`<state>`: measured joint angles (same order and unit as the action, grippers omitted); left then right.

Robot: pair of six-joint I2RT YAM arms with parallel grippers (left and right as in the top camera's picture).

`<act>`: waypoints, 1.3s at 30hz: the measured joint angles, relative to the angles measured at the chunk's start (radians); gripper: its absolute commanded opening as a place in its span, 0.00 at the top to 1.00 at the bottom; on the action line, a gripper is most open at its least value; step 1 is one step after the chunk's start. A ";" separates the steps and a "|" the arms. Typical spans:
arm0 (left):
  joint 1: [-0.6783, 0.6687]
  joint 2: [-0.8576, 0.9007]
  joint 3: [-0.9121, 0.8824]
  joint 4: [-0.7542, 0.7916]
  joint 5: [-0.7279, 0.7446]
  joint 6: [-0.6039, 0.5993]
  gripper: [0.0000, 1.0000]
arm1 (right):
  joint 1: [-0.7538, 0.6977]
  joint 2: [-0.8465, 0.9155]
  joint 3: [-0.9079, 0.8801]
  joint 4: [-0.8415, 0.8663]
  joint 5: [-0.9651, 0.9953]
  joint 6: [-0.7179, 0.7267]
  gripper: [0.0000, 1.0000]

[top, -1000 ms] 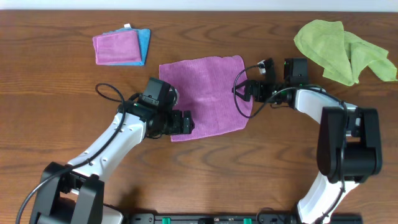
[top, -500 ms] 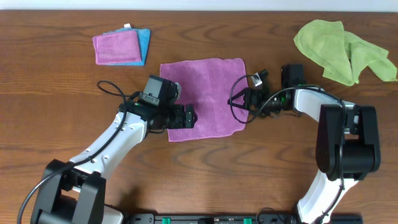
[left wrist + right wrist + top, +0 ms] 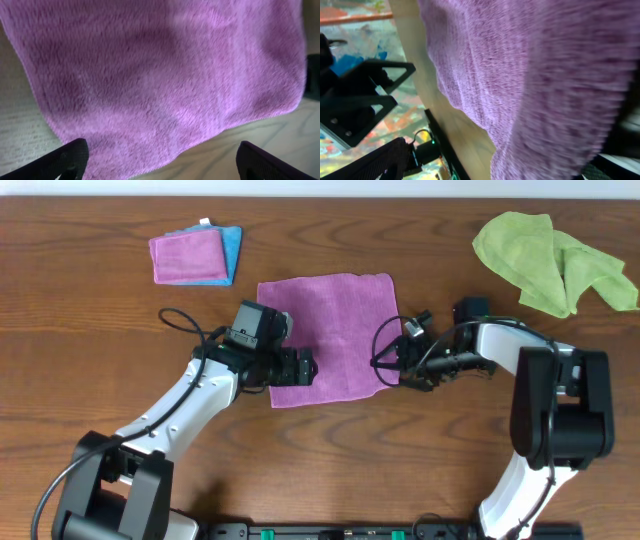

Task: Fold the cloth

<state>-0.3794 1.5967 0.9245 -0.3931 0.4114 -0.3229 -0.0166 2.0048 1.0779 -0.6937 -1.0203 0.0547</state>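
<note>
The purple cloth lies spread flat on the wooden table at the centre. My left gripper sits at its front left corner. In the left wrist view the fingers are wide apart, and the cloth's front edge lies between them. My right gripper is at the cloth's front right corner. In the right wrist view its fingers are spread, with the cloth's corner filling the gap. The right finger is mostly hidden by cloth.
A folded pink cloth lies on a blue one at the back left. A crumpled green cloth lies at the back right. Cables loop beside both wrists.
My right gripper has moved from the cloth's right edge toward the front, to the front right corner. My left gripper shifted slightly back along the front left corner. The cloth's front right edge has pulled in.
</note>
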 measured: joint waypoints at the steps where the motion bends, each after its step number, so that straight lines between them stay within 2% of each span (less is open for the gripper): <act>1: 0.000 0.000 0.000 -0.011 -0.002 0.006 0.05 | -0.010 -0.009 -0.001 0.000 0.011 0.000 0.03; 10: 0.000 0.001 0.000 -0.014 -0.024 0.017 0.05 | -0.076 -0.159 -0.007 0.010 0.100 -0.009 0.01; 24: 0.037 0.001 0.000 -0.080 -0.030 0.018 0.05 | -0.079 -0.164 -0.007 0.025 0.169 -0.018 0.01; 33: 0.203 0.001 -0.011 -0.118 0.103 0.070 0.04 | -0.104 -0.164 -0.007 0.077 0.207 -0.024 0.01; 39: 0.208 0.001 -0.130 0.036 0.203 0.064 0.05 | -0.109 -0.164 -0.008 0.143 0.213 -0.026 0.01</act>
<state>-0.1711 1.5978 0.7940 -0.3573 0.6144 -0.2588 -0.1261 1.8408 1.0702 -0.5503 -0.8074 0.0288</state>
